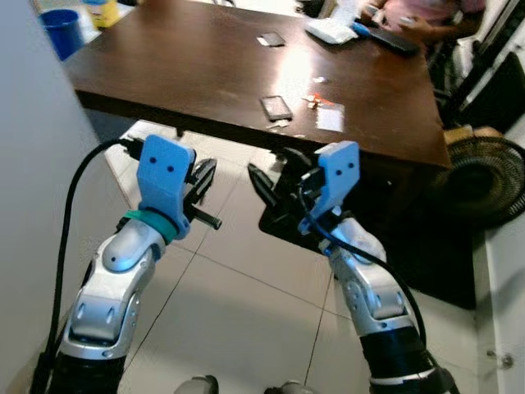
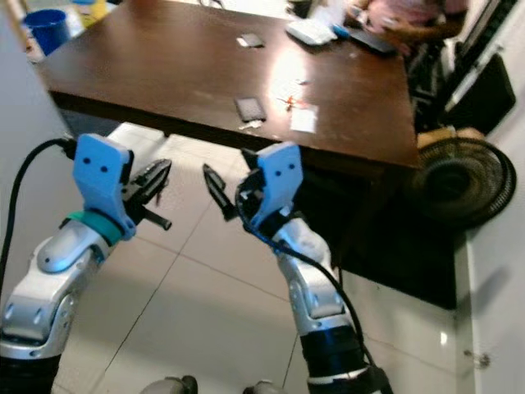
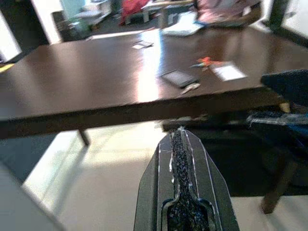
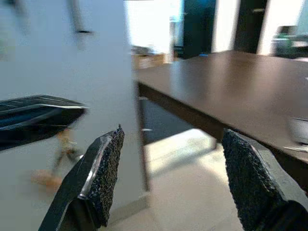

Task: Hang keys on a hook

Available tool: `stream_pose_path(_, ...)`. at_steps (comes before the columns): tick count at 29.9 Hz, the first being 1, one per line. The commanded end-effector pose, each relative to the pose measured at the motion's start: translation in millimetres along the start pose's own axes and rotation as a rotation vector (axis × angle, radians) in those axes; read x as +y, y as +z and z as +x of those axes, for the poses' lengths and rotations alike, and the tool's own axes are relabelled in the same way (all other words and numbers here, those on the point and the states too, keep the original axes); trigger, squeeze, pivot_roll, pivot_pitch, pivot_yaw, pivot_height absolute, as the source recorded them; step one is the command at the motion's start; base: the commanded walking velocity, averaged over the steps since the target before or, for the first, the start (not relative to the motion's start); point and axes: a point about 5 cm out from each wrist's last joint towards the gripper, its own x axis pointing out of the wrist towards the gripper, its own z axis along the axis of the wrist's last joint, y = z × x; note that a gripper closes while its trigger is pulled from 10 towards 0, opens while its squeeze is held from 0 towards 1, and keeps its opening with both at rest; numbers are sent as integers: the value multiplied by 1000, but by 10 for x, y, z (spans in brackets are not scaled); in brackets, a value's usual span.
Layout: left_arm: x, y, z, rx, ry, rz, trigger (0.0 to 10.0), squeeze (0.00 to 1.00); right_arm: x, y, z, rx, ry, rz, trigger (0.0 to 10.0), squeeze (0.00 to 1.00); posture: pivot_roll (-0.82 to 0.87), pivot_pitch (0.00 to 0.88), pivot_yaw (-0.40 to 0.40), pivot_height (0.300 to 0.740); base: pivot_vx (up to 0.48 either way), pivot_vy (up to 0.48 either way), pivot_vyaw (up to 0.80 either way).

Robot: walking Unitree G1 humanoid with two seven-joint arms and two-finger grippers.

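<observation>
Both arms are being held raised in front of the robot, over a pale tiled floor [image 1: 221, 304] and short of a dark wooden table [image 1: 205, 66].

The left gripper [image 1: 201, 185] is sitting with its two black fingers pressed together; in its wrist view the pads [image 3: 179, 159] are meeting in a single seam, with nothing between them. It is pointing toward the table's near edge. A white wall [image 1: 33, 205] is standing close on its outer side.

The right gripper [image 1: 267, 193] is standing with its fingers spread wide; in its wrist view the two textured pads [image 4: 108, 168] are well apart, and nothing is lying in the gap. It is empty, and is sitting just beside the left gripper, short of the table edge.

The keys [image 1: 312, 100] are lying on the tabletop, beyond both grippers and apart from them, nearer the right one. A dark phone [image 1: 276, 107] is lying just beside them, and a white card [image 1: 330, 120] is lying on their other side.

A blue bucket [image 1: 61, 31] is standing far ahead of the left gripper, past the table's corner. A black floor fan [image 1: 484, 176] is standing beyond the right gripper's outer side. A person's arm [image 1: 422, 25] is resting at the table's far end.
</observation>
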Motion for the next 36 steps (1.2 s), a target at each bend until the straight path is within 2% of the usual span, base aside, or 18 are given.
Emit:
stream_pose_path(1,-27,14,9,1,-7,13,10000,0,0,48,25,-18,5,-24,10000,0,56,67,31,740,0,0,725)
stream_pose_path(12,-32,61,50,-24,-19,25,10000,0,-13,49,41,-26,11,-42,10000,0,51,56,30,740,0,0,725)
stream_pose_path(13,-170,124,-39,-43,-202,-21,10000,0,-27,60,26,-30,10,-56,10000,0,47,47,33,740,0,0,725)
stream_pose_path(14,-236,160,-104,-48,-303,-43,10000,0,-40,77,16,-33,8,-63,10000,0,47,47,33,740,0,0,725)
stream_pose_path(15,-236,160,-104,-48,-303,-43,10000,0,-40,77,16,-33,8,-63,10000,0,47,47,33,740,0,0,725)
stream_pose_path(16,-297,207,-193,-57,-416,-60,10000,0,-58,103,3,-40,6,-75,10000,0,48,41,32,740,0,0,725)
stream_pose_path(17,-309,241,-227,-64,-456,-77,10000,0,-69,132,-6,-46,7,-80,10000,0,48,41,32,740,0,0,725)
stream_pose_path(20,-313,262,-244,-69,-474,-88,10000,0,-75,150,-11,-50,8,-84,10000,0,48,41,32,740,0,0,725)
stream_pose_path(23,-286,466,-239,-139,-487,-122,10000,0,-60,381,-92,-118,84,-76,10000,0,45,47,29,740,0,0,725)
stream_pose_path(27,-253,679,-164,-211,-464,-157,10000,0,12,683,-227,-199,209,7,10000,0,31,57,28,740,0,0,716)
stream_pose_path(30,-279,729,-162,-230,-477,-156,10000,0,41,733,-327,-191,261,9,10000,0,26,62,28,740,0,0,712)
stream_pose_path(31,-294,735,-177,-225,-490,-158,10000,0,58,729,-433,-164,291,7,10000,0,18,68,27,740,0,0,712)
stream_pose_path(32,-294,735,-177,-225,-490,-158,10000,0,58,729,-433,-164,291,7,10000,0,18,68,27,740,0,0,712)
stream_pose_path(36,-291,682,-178,-198,-476,-158,10000,0,107,688,-671,-92,348,53,10000,0,11,73,25,740,0,0,709)
